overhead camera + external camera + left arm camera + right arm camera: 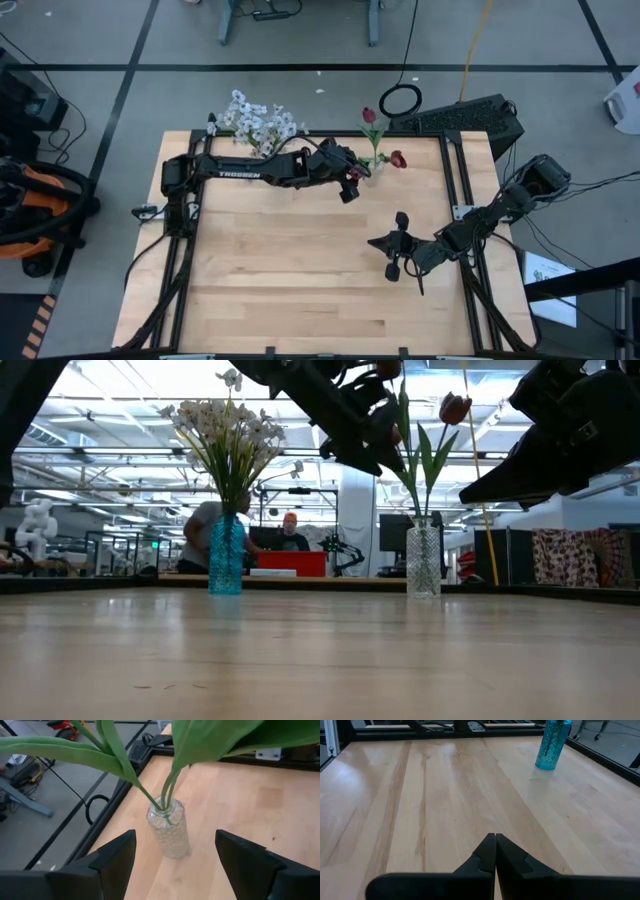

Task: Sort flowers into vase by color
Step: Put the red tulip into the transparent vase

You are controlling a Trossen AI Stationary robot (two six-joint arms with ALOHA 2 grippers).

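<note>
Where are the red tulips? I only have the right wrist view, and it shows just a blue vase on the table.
Observer: The red tulips stand in a clear glass vase near the table's far edge.
Operator: What's in the blue vase?
Observer: The blue vase holds the white blossoms.
Operator: And the left tool?
Observer: The left tool is open, right beside the clear vase.
</note>
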